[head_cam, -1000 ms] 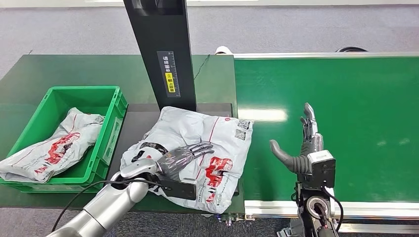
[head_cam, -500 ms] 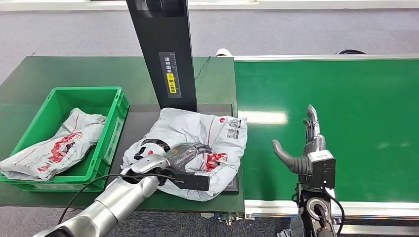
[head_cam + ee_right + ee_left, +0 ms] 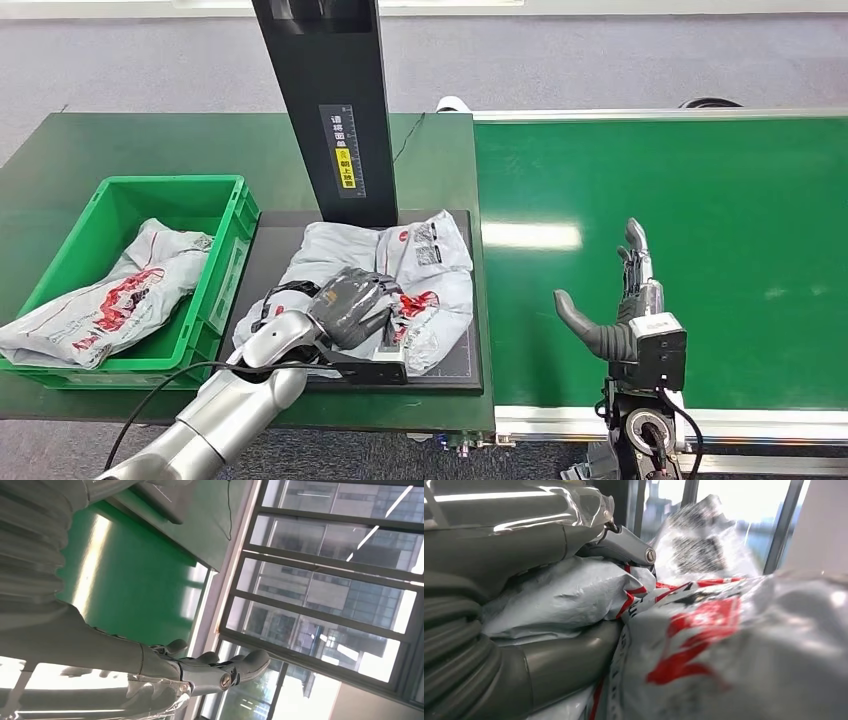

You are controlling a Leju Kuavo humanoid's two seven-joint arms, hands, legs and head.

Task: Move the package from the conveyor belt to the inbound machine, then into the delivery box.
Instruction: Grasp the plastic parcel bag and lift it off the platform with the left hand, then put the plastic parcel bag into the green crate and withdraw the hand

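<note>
The package (image 3: 400,270), a crumpled grey mailer with red print, lies on the black platform of the inbound machine (image 3: 455,340), at the foot of its dark upright column (image 3: 330,110) and near the platform's back edge. The left robot hand (image 3: 350,300) has its fingers closed around a bunched fold of the package, which the left wrist view shows pressed between thumb and fingers. The right robot hand (image 3: 625,300) hovers over the near edge of the green conveyor belt (image 3: 700,200), fingers spread and holding nothing. The green delivery box (image 3: 235,215) sits just beside the platform's left edge, with another grey mailer (image 3: 110,295) inside.
</note>
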